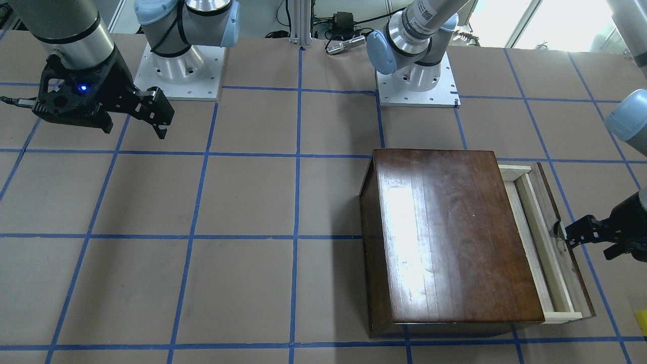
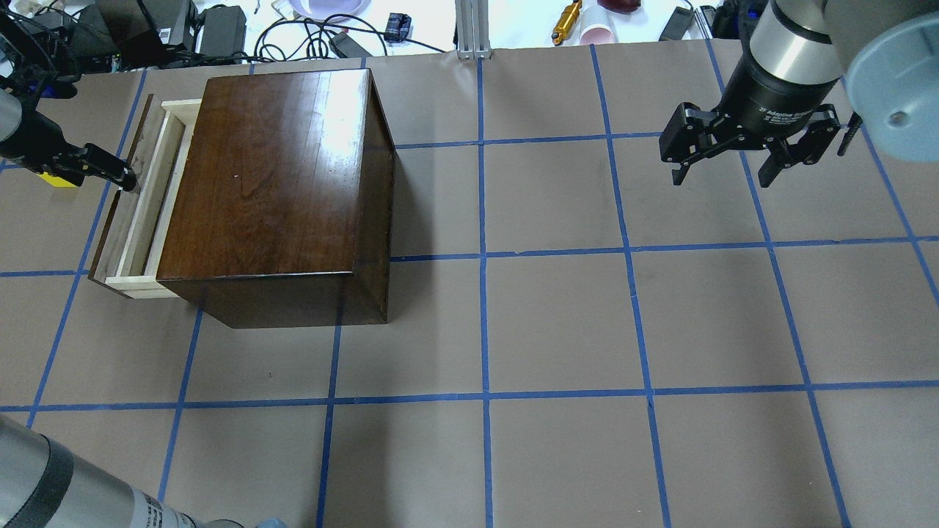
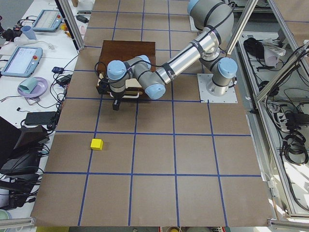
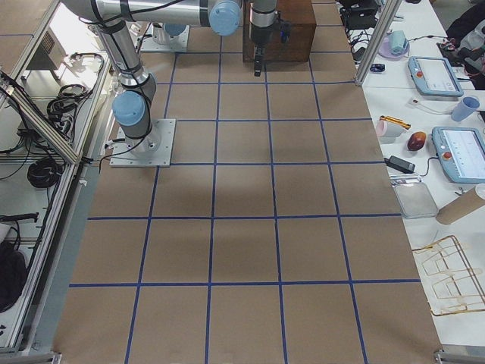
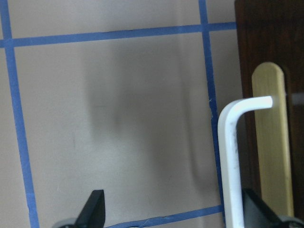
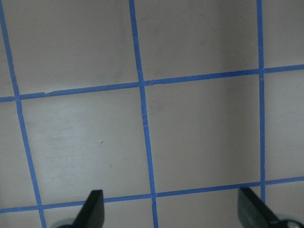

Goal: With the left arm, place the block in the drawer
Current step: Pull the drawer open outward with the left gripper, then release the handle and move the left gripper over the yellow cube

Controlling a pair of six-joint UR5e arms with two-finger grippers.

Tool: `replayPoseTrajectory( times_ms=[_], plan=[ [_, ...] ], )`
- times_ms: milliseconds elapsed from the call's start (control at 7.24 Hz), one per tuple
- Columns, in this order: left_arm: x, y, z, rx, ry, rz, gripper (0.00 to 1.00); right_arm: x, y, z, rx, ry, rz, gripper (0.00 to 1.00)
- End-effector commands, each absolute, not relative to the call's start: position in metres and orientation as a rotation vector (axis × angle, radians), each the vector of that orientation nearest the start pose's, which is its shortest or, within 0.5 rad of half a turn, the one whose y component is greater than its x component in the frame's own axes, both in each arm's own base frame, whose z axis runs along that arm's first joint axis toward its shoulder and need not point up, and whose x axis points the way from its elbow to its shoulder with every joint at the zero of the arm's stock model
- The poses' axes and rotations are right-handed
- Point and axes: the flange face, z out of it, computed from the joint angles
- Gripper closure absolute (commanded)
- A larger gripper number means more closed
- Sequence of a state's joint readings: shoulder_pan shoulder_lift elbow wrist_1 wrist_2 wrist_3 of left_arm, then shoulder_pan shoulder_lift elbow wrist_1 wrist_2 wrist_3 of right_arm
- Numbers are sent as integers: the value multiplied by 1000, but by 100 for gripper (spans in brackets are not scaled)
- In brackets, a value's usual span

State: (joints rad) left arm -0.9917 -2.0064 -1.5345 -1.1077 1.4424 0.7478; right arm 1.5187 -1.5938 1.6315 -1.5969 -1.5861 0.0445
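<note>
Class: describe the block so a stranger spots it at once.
Find the dark wooden box with its drawer pulled out. On the table past the drawer's front sits the block, a small cube. It alone is bright yellow.

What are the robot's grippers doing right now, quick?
Left gripper: open, holding nothing, fingers astride the drawer pull.
Right gripper: open, empty, above the table.

Table [image 2: 557, 323] is covered in brown board, gridded with blue tape [image 2: 482, 257] | white benches [image 3: 43, 43] are set alongside | tablets [image 3: 18, 59] and cables [image 2: 293, 33] are laid there
</note>
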Motion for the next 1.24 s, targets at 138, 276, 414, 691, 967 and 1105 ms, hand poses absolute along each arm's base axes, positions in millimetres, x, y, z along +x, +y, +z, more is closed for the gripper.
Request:
replayPoseTrajectory(
  times_ms=[138, 276, 414, 691, 967, 1105],
  plan=[
    [233, -621, 304, 307, 3167, -214, 0, 107, -487, 472, 152, 3153, 17, 0],
    [236, -622, 306, 343, 3133, -222, 0, 107, -487, 472, 152, 3153, 17, 0],
    [237, -621, 305, 350, 3115, -212, 0, 106, -487, 472, 155, 3153, 19, 0],
    [237, -622, 310, 343, 3108, -221, 0, 107, -487, 472, 152, 3153, 17, 0],
    [234, -617, 324, 340, 3102, -232, 0, 107, -487, 472, 152, 3153, 17, 0],
    [233, -614, 331, 335, 3106, -227, 0, 107, -487, 472, 152, 3153, 17, 0]
  ],
)
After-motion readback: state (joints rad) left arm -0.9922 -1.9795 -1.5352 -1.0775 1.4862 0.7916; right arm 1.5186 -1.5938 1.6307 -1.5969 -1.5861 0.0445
